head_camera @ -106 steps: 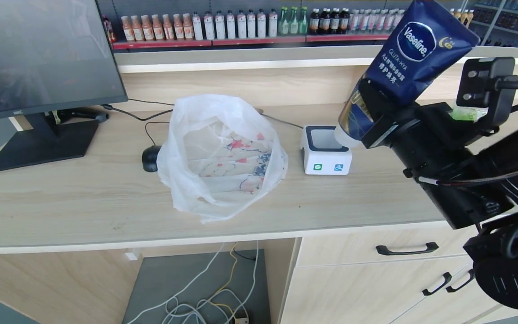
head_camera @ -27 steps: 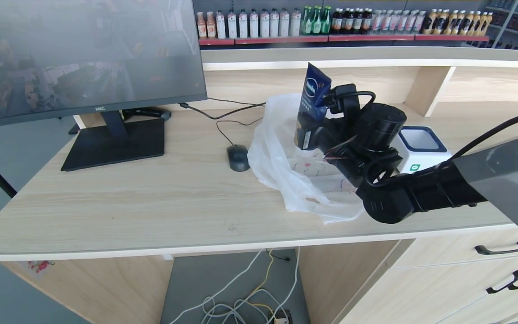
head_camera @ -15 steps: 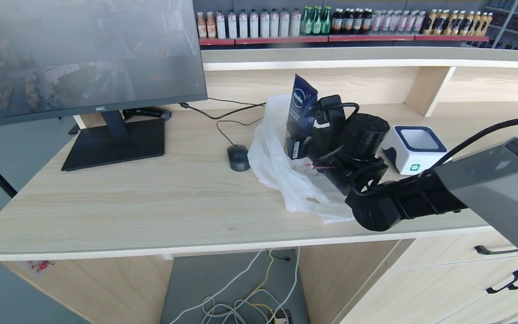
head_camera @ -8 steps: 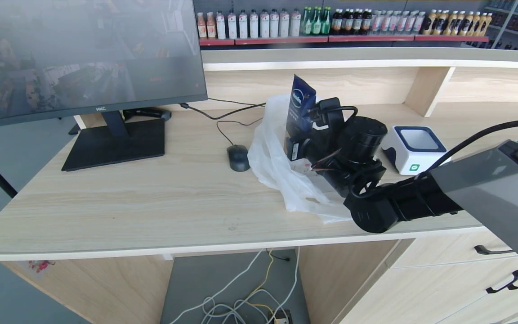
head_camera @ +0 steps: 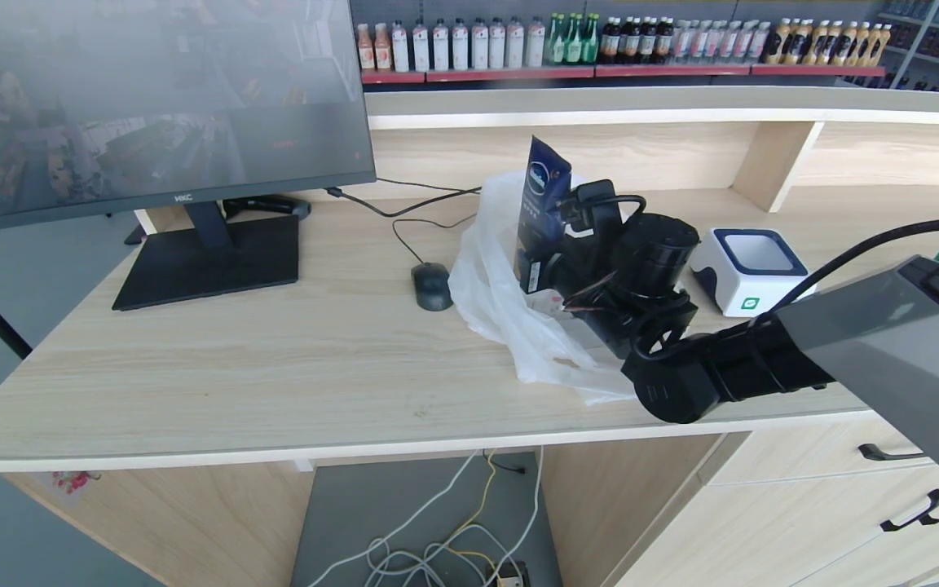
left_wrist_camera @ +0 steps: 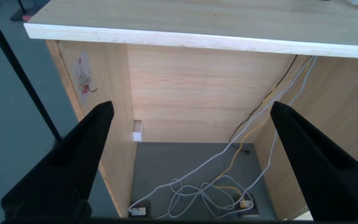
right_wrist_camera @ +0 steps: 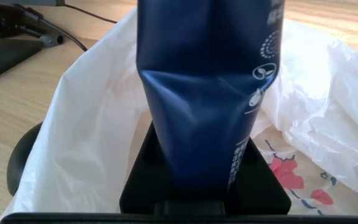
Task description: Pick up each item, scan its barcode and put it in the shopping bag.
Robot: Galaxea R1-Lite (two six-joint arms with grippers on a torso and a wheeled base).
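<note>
Right pincer (head_camera: 538, 271) on creased glossy blue tube (head_camera: 544, 183)

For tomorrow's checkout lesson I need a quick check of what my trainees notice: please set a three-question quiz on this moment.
1. True or false: the right gripper is shut on the blue tube.
2. Choose one. The tube is held upright at the mouth of: A the shopping bag; B the mouse; C the monitor.
3. Fill in: the white box on the counter, on the robot's right of the bag, is the barcode ____.

Key: 1 true; 2 A; 3 scanner.
</note>
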